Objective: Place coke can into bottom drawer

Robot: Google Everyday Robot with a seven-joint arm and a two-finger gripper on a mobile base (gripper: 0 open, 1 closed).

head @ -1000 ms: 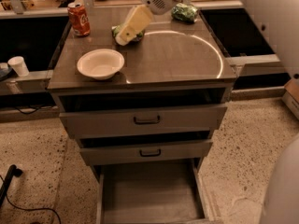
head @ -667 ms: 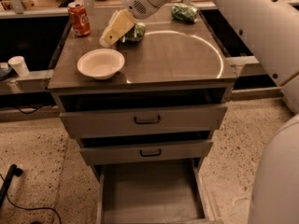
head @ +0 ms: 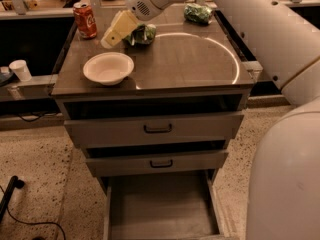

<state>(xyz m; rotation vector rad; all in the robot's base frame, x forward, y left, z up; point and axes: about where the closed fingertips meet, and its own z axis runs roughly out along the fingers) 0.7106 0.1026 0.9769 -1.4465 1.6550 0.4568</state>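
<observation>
The coke can (head: 85,20) stands upright at the back left corner of the cabinet top, red with white script and a silver top. My gripper (head: 111,38) hangs over the cabinet top just right of the can and a little nearer, pointing down and left, apart from the can and holding nothing. The bottom drawer (head: 160,209) is pulled out under the two upper drawers, a plain grey tray with nothing in it.
A white bowl (head: 108,68) sits front left on the top, below the gripper. One green snack bag (head: 141,34) lies right of the gripper, another (head: 198,13) at the back right. A white cup (head: 20,70) stands on the left ledge. My arm fills the right side.
My gripper has moved left across the cabinet top, from over the green bag to beside the coke can. The can, bowl and drawers have not moved.
</observation>
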